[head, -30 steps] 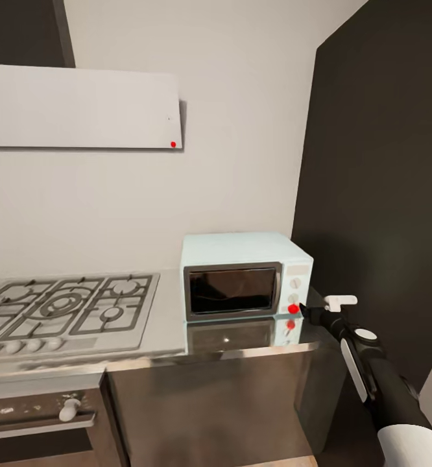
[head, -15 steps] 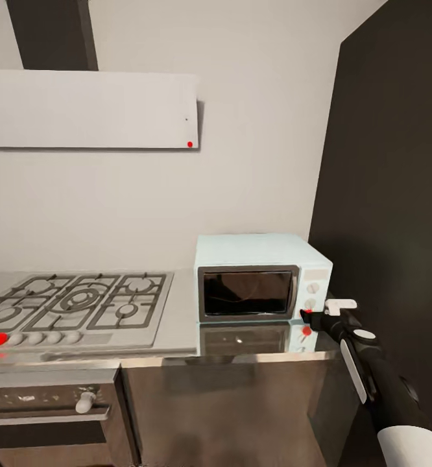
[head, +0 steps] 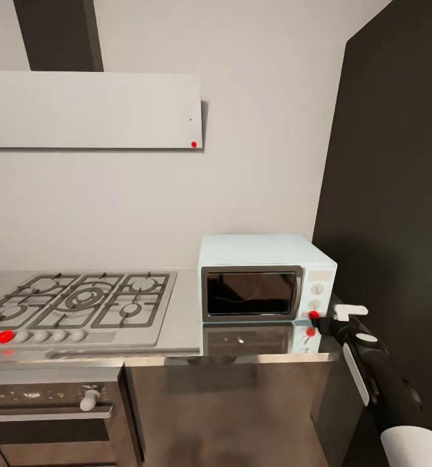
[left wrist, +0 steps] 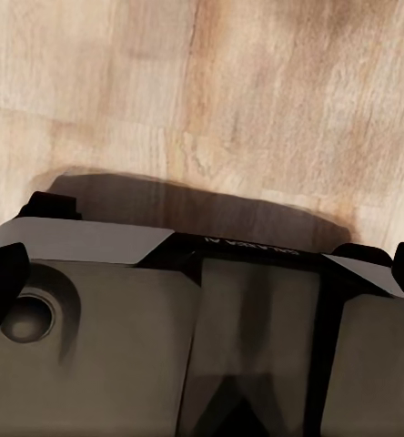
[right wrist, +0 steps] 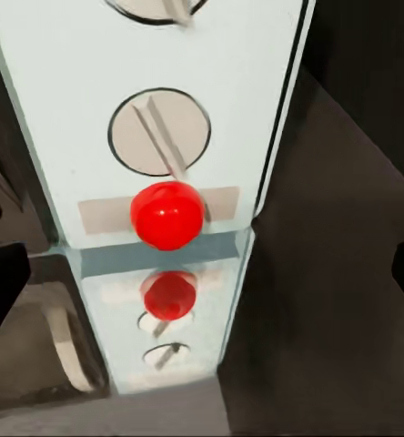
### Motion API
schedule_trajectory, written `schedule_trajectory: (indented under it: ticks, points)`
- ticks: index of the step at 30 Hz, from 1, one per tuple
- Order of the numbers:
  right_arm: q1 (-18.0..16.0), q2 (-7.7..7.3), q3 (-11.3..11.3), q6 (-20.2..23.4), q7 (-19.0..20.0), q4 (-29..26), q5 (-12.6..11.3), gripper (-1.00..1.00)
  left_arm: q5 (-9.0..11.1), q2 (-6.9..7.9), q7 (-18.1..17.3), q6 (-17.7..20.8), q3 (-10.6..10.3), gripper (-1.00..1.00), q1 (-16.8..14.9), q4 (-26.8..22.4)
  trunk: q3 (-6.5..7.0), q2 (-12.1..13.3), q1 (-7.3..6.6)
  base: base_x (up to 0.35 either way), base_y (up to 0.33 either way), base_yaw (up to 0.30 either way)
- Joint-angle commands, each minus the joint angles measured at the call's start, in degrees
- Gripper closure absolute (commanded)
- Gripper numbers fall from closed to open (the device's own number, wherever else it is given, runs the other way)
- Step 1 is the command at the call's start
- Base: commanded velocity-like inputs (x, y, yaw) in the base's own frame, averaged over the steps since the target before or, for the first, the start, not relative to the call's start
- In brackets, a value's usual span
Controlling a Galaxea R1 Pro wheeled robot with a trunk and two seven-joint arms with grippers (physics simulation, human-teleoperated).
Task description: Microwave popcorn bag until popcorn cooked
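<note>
Right arm extended toward the microwave (head: pixel 266 276) control panel.
The right tool (head: pixel 321 319) tip meets the red button (right wrist: pixel 166 214); whether clenched or released cannot be told. The microwave stands, door closed, on the table (head: pixel 183 324).

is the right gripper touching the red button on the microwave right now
Cannot tell. In the head view the right gripper tip meets the red button on the microwave with no visible gap; the right wrist view shows the button unobstructed.
</note>
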Motion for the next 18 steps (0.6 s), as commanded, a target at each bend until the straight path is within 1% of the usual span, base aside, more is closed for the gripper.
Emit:
schedule_trajectory:
  ticks: [1, 3, 8, 11, 18]
  points:
    - [-0.04, -0.09, -0.05, 0.23, -0.09, 0.65, 0.16, -1.0, 0.6, 0.0, -0.2, -0.03, -0.46, -1.0, -0.05, 0.07, -0.08, -0.05, 0.0, 0.0, 0.0, 0.0]
    - [-0.04, -0.17, -0.04, 0.14, -0.32, 1.58, 0.16, -1.0, 0.6, 0.02, -0.2, -0.03, -0.46, -1.0, -0.05, 0.07, -0.08, -0.05, 0.0, 0.0, 0.0, 0.0]
    - [-0.03, -0.13, 0.14, 0.09, -0.27, 1.96, 0.44, -1.0, 0.6, 0.02, -0.2, -0.03, -0.46, -1.0, -0.05, 0.07, -0.08, -0.05, 0.0, 0.0, 0.0, 0.0]
    - [0.04, -0.31, 0.28, 0.28, 0.32, 2.75, 0.67, -1.0, 0.58, -0.06, -0.29, 0.02, -0.35, -1.0, 0.04, -0.37, -0.08, -0.05, 0.0, 0.0, 0.0, 0.0]
    - [0.01, -0.35, 0.28, 0.15, 0.17, 2.84, 0.98, -1.0, 0.57, -0.06, -0.29, -0.03, -0.37, -1.0, 0.04, -0.37, -0.08, -0.05, 0.0, 0.0, 0.0, 0.0]
